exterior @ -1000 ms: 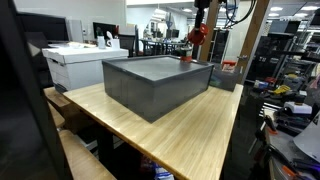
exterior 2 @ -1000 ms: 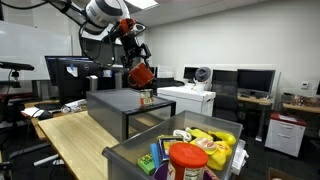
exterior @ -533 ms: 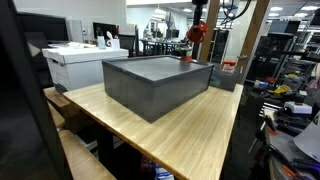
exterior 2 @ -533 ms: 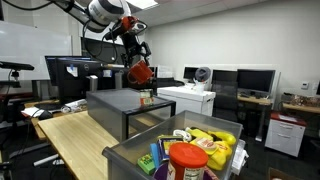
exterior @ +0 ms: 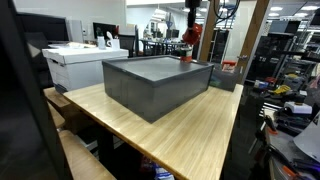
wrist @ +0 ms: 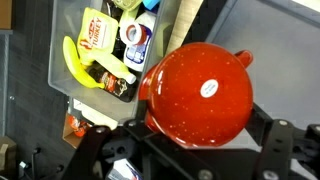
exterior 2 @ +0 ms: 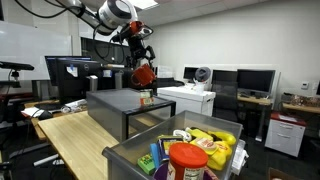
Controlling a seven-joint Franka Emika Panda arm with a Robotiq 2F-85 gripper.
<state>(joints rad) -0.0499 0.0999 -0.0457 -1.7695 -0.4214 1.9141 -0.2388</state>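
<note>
We see the pot (wrist: pixel 195 95) glossy red with fine pale speckles and a small white sticker. Box (exterior: pixel 155 85) is dark grey, table (exterior: pixel 195 135) light wood grain. Bin (exterior 2: pixel 125 165) is translucent grey, with a yellow bag (exterior 2: pixel 215 138) and a red lid (exterior 2: pixel 187 155). Storage box (exterior: pixel 75 62) is white.

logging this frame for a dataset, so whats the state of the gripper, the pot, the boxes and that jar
gripper: shut on the red pot
red pot: held up in the air, touching nothing else
grey box: standing on the table, contents not visible
clear bin: no lid, full
red-lidded jar: upright in the clear bin, lid on
</note>
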